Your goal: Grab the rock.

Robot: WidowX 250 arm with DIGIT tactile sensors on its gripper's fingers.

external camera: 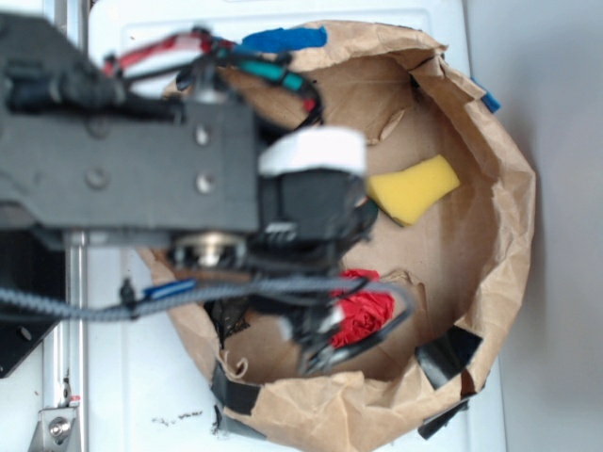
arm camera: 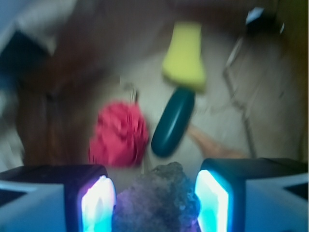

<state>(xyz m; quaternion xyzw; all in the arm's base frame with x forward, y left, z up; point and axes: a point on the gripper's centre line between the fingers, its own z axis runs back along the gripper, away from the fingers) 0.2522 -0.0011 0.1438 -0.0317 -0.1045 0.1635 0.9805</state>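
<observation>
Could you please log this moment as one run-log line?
gripper: closed on rock | grasp: holding | nearby: green oblong, red lump, yellow sponge | bin: paper bag

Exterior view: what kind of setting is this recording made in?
Likely a lab test rig, not a home: a torn brown paper enclosure patched with tape sits on a white surface, holding odd props such as a yellow sponge, a red crumpled object and the rock.

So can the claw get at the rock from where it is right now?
Yes. In the wrist view the rock is already held between the claw's two lit fingers; the dark green object and red lump lie beyond.
</observation>
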